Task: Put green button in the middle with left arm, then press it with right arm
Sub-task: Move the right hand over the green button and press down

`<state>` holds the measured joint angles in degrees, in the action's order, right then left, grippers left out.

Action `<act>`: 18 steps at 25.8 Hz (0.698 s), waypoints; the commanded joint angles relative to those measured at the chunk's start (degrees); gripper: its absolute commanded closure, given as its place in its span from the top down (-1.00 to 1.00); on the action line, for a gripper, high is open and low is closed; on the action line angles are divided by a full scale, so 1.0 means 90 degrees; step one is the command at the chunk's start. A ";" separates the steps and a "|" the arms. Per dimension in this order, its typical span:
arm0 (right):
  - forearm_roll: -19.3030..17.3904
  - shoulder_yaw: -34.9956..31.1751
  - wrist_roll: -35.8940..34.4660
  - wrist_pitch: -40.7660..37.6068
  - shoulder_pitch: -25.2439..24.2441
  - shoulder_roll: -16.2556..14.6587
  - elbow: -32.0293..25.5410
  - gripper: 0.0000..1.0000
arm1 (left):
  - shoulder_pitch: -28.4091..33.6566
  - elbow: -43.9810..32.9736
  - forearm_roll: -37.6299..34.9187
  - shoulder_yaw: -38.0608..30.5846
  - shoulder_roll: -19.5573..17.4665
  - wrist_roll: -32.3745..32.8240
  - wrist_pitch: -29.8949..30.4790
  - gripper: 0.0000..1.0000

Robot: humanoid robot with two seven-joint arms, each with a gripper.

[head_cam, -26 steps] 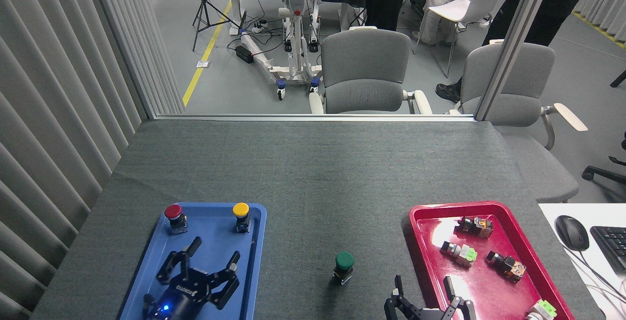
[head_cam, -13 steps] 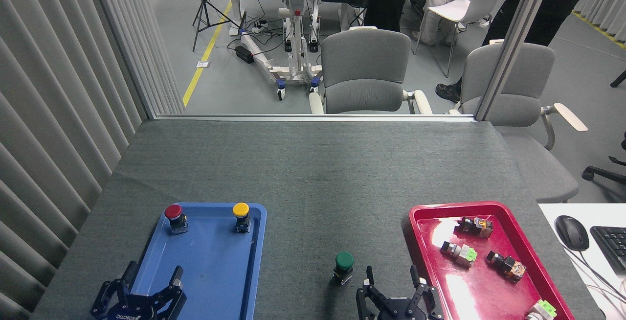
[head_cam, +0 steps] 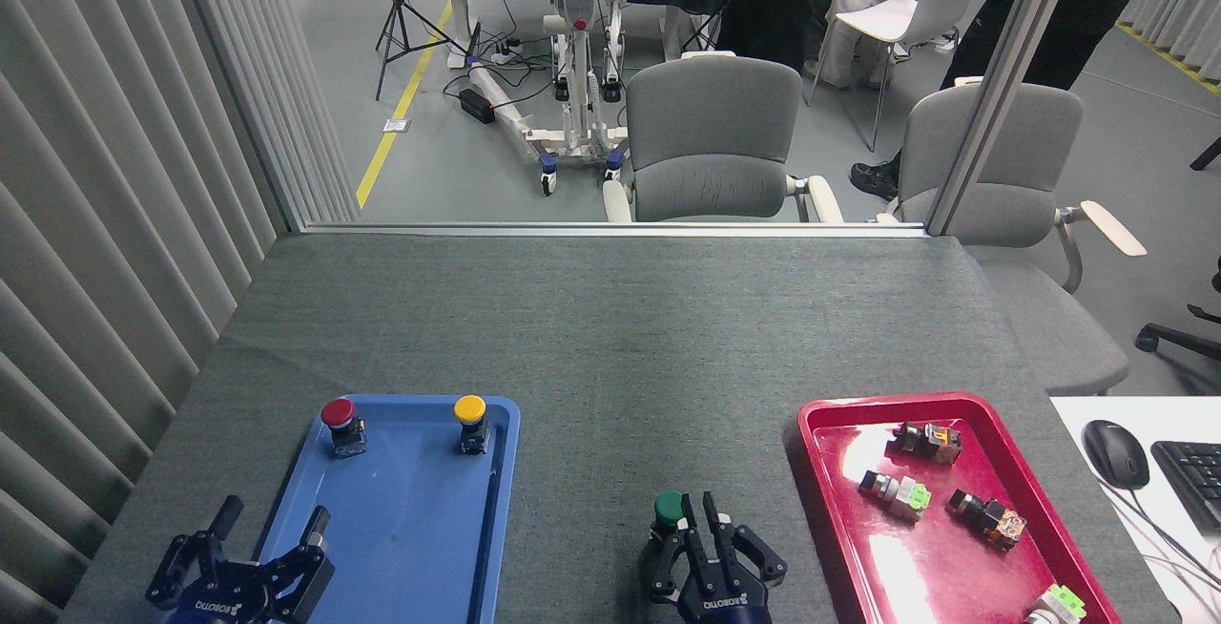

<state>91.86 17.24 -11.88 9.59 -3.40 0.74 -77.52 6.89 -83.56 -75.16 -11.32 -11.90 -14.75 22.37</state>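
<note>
Grey felt (head_cam: 610,338) covers our table; the green button (head_cam: 669,509) stands upright on it between the blue tray (head_cam: 401,548) and the red tray (head_cam: 839,529); our right gripper (head_cam: 704,521), fingers nearly closed, is at the cap's right edge; our left gripper (head_cam: 272,521) hangs spread at the blue tray's near-left corner.

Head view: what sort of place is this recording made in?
Most likely a robotics lab or test bay. A felt-covered table carries sorting trays, a blue tray and a red tray. Beyond it stand office chairs, a wheeled equipment stand with floor cables, and yellow floor tape.
</note>
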 commanded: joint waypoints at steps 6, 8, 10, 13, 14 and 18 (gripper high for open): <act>-0.0021 0.0105 0.0314 -0.0040 0.0378 0.0025 0.0645 -1.00 | -0.0199 0.0349 0.0021 0.0018 -0.0045 0.0056 0.0034 0.98; -0.0031 0.0105 0.0323 -0.0020 0.0524 0.0045 0.0781 -1.00 | -0.0199 0.0349 0.0021 0.0018 -0.0045 0.0056 0.0034 0.98; -0.0050 0.0105 0.0333 -0.0010 0.0603 0.0084 0.0869 -1.00 | -0.0209 0.0369 0.0021 0.0018 -0.0055 0.0056 0.0014 0.98; -0.0040 0.0125 0.0333 -0.0059 0.0681 0.0103 0.1006 -1.00 | -0.0238 0.0378 0.0021 0.0027 -0.0055 0.0047 0.0005 0.98; -0.0040 0.0125 0.0333 -0.0059 0.0690 0.0103 0.1006 -1.00 | -0.0238 0.0388 0.0021 0.0027 -0.0065 0.0047 0.0014 0.98; -0.0050 0.0203 0.0226 -0.0030 0.0661 0.0094 0.0850 -0.79 | -0.0248 0.0408 0.0021 0.0027 -0.0094 0.0047 0.0005 0.98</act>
<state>91.48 18.69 -9.50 9.18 2.63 1.61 -68.93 4.71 -79.98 -74.97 -11.07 -12.61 -14.29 22.44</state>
